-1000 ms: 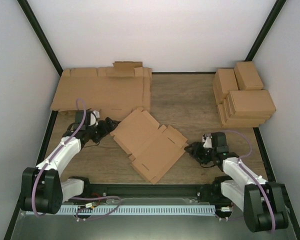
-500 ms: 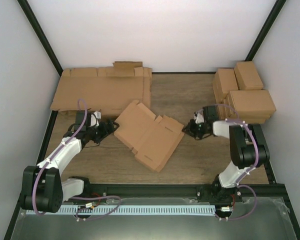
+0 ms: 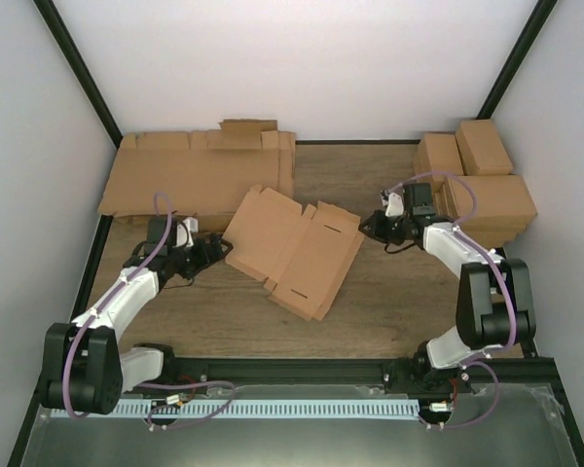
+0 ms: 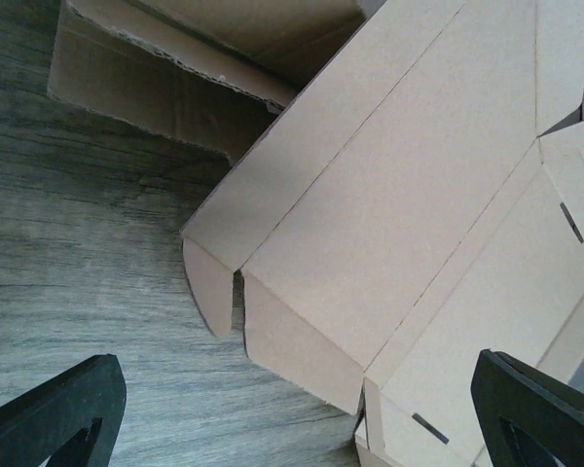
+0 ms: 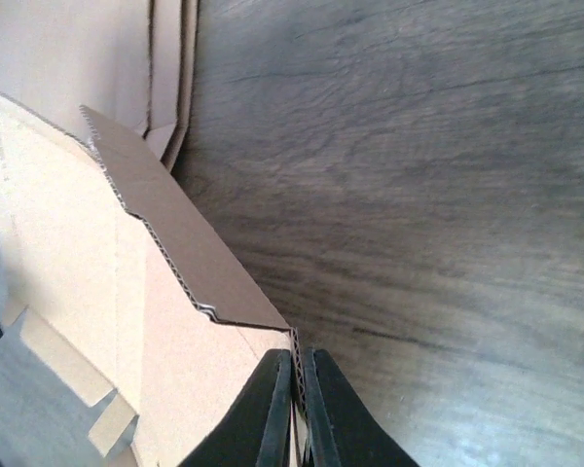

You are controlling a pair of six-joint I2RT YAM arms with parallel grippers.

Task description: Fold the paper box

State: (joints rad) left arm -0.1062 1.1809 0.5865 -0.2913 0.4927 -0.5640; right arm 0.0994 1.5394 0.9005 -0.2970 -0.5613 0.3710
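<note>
The paper box (image 3: 294, 248) is a flat brown die-cut sheet with flaps, lying skewed in the middle of the table. My right gripper (image 3: 367, 228) is shut on the sheet's right edge; in the right wrist view the corrugated edge (image 5: 297, 360) sits pinched between the two black fingers (image 5: 273, 409). My left gripper (image 3: 217, 249) is open at the sheet's left corner. In the left wrist view its wide-apart fingertips (image 4: 49, 418) sit low in the frame, and the sheet's flaps (image 4: 302, 350) lie between and beyond them, untouched.
A pile of flat brown cardboard sheets (image 3: 200, 175) lies at the back left, its edge just behind the paper box. Stacked closed brown boxes (image 3: 477, 190) stand at the back right, close to my right arm. Dark rails (image 3: 97, 253) edge the table.
My right arm has swung from the near right to the back right, dragging the sheet's right edge along; the sheet has turned and shifted away. The left gripper has barely moved.
</note>
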